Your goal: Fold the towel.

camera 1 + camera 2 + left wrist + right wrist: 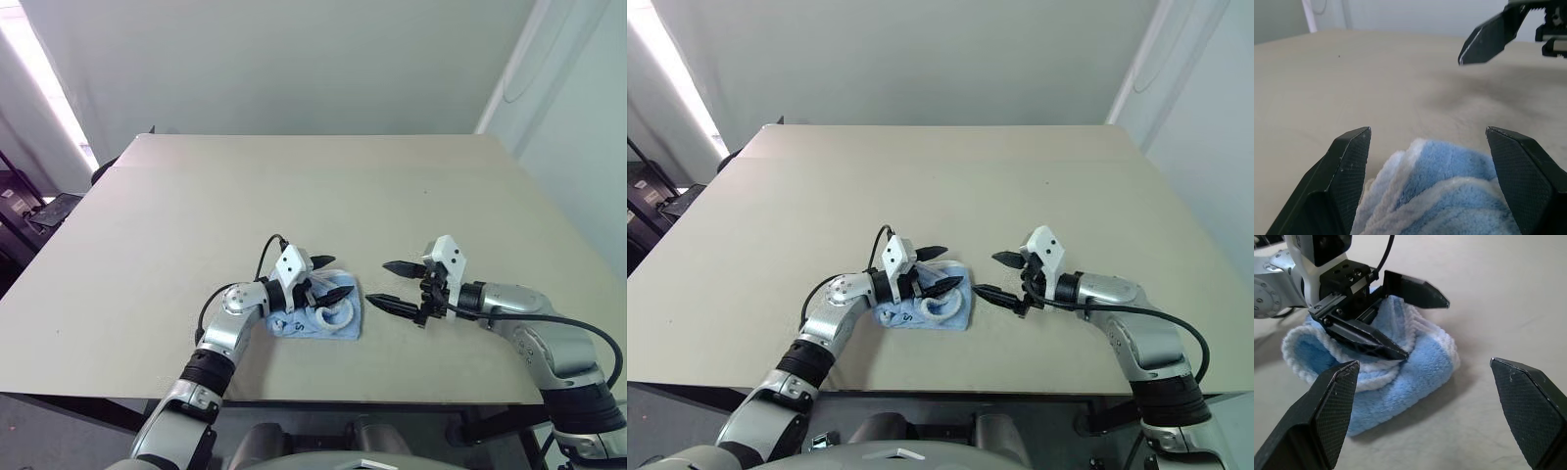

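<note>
Lying bunched at the left gripper, the towel sits folded on the table

Resting near the front edge of the beige table (313, 186), the light-blue terry towel (338, 318) is a compact, doubled-over bundle with white piped edging curling across its upper layers. Its long axis seems to run roughly across the table, from the left arm's wrist toward the right gripper, though the bundle is so short and lumpy that the direction is only loosely readable. A small dark mark shows on the near left part of the cloth in the head views. The thicker, rounded fold faces the right gripper.

The left gripper (329, 277) lies level over the towel with its jaws spread wide, holding nothing. One black finger (1369, 339) lies along the top of the bundle, touching or just above the white-edged fold; the other finger (1418, 289) reaches past the towel's far side, clear of the cloth. From the left wrist camera, the towel's folded layers (1449, 191) rise between the two fingers without being pinched.

The right gripper (390, 286) stands just beside the towel's rounded end, apart from it, with a strip of bare table between. Its jaws are also spread wide and empty, pointed toward the towel and the left gripper's fingertips.

Nothing else lies on the tabletop around the cloth. Between the right gripper's jaws and the towel, there is only bare table.
</note>
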Motion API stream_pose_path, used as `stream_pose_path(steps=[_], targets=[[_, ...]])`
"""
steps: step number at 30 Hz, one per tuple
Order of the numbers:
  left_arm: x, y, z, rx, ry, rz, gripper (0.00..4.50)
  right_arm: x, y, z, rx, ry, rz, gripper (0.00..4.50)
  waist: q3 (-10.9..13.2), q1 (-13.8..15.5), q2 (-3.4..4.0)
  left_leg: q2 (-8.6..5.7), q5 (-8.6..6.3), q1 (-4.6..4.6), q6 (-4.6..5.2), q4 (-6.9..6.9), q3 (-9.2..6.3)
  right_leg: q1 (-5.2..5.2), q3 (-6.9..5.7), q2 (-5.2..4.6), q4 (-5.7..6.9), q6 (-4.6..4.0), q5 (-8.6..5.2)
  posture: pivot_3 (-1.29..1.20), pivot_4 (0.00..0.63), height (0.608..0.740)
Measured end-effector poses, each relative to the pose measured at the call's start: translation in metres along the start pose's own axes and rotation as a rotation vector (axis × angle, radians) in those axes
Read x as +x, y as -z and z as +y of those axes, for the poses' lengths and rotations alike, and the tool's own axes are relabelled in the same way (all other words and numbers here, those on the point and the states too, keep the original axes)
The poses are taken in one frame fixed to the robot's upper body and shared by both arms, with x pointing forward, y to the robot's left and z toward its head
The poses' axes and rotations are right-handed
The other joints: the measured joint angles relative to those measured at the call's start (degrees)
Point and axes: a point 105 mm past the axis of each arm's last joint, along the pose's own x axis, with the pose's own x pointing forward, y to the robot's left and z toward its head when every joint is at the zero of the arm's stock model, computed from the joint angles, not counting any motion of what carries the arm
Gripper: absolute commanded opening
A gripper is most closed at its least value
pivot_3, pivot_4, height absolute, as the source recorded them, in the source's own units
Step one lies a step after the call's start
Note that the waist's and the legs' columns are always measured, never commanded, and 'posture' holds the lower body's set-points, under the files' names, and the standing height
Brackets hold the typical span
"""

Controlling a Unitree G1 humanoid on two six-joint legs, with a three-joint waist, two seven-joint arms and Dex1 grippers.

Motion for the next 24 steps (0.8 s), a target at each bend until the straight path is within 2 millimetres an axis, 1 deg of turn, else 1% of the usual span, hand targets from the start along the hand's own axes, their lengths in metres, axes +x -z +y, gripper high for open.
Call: stream_pose_path(steps=[2,5,8,10,12,16,19,24], targets=[[-0.008,-0.008,0.003,0.043,-0.009,-0.003,3.96,0.002,-0.003,0.0,0.044,-0.01,-0.011,4.5,0.0,-0.1,0.0,0.02,0.0,0.0,0.0,-0.01,0.0,-0.01,0.0,0.01,0.01,-0.01,0.01,0.0,0.0,0.74],[-0.022,-0.023,0.015,0.107,-0.041,-0.003,3.96,0.004,-0.006,-0.002,0.144,-0.025,-0.018,4.5,0.0,-0.1,0.0,0.03,0.0,0.01,0.0,0.0,-0.01,-0.03,0.0,0.01,0.03,-0.08,0.04,0.0,0.0,0.74],[-0.045,-0.041,0.027,0.179,-0.061,0.014,3.96,0.006,-0.002,-0.002,0.289,-0.051,0.022,4.5,0.0,-0.2,0.0,0.05,0.0,0.04,0.0,-0.02,-0.02,-0.11,-0.01,0.01,0.03,-0.24,0.02,0.0,0.0,0.74],[-0.063,-0.049,0.032,0.21,-0.063,0.043,3.96,0.01,0.003,-0.002,0.408,-0.069,0.039,4.5,0.0,-0.3,0.01,0.05,0.0,0.03,0.0,-0.03,-0.01,-0.17,-0.01,0.0,0.03,-0.24,0.03,0.0,0.0,0.74],[-0.078,-0.048,0.032,0.216,-0.045,0.09,3.96,0.016,0.007,-0.001,0.513,-0.087,0.064,4.5,0.0,-0.4,0.03,0.05,-0.01,0.01,0.01,-0.04,-0.02,-0.19,-0.01,-0.02,0.02,-0.24,0.03,0.0,0.0,0.74],[-0.102,-0.043,0.03,0.188,-0.043,0.157,3.96,0.028,0.018,-0.001,0.635,-0.081,0.109,4.5,0.0,-0.3,0.03,0.05,-0.02,-0.03,0.03,-0.04,-0.02,-0.25,-0.02,-0.05,0.0,-0.22,0.04,0.0,0.0,0.74],[-0.109,-0.042,0.028,0.174,-0.06,0.167,3.96,0.038,0.03,0.004,0.71,-0.084,0.146,4.5,0.0,-0.2,0.04,0.04,-0.02,-0.04,0.03,-0.04,-0.01,-0.25,-0.02,-0.06,-0.01,-0.13,0.08,0.0,0.0,0.74],[-0.11,-0.038,0.023,0.149,-0.089,0.167,3.96,0.042,0.031,0.012,0.762,-0.124,0.172,4.5,0.0,-0.4,0.05,0.06,-0.02,-0.02,0.03,-0.06,-0.01,-0.25,-0.02,-0.05,0.01,-0.11,0.1,0.0,0.0,0.74]])
